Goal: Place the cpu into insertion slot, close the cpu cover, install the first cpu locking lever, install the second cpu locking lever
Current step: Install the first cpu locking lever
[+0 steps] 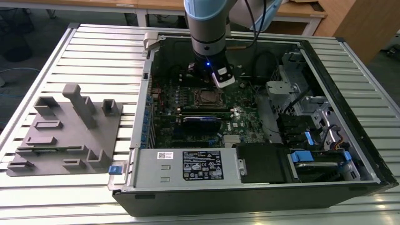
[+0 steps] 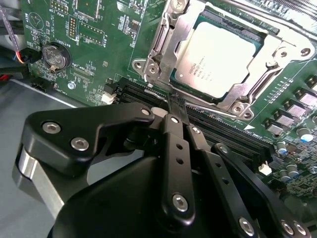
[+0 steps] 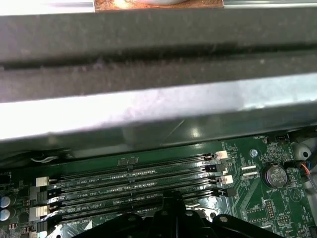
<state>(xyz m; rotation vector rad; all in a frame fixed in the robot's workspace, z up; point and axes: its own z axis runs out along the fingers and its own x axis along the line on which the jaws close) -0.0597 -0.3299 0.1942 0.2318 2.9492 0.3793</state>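
Note:
The cpu (image 2: 213, 59) lies flat in the insertion slot (image 1: 206, 97) on the green motherboard (image 2: 99, 44), its dull silver top showing. The cpu cover (image 2: 159, 54), a silvery frame, lies down around the chip. My gripper (image 2: 176, 101) is shut, with its black fingertips together just over the socket edge nearest the memory slots. A thin metal lever (image 2: 203, 108) runs along that edge, and I cannot tell whether the tips touch it. In the exterior view the gripper (image 1: 209, 78) hangs inside the open computer case, just behind the socket.
Long black memory slots (image 3: 133, 183) lie between the socket and the case wall (image 3: 148, 114). A coin battery (image 2: 53, 56) sits on the board. A power supply box (image 1: 187, 165) and drive cage (image 1: 312, 117) stand inside the case. A grey fixture plate (image 1: 65, 131) lies on the table.

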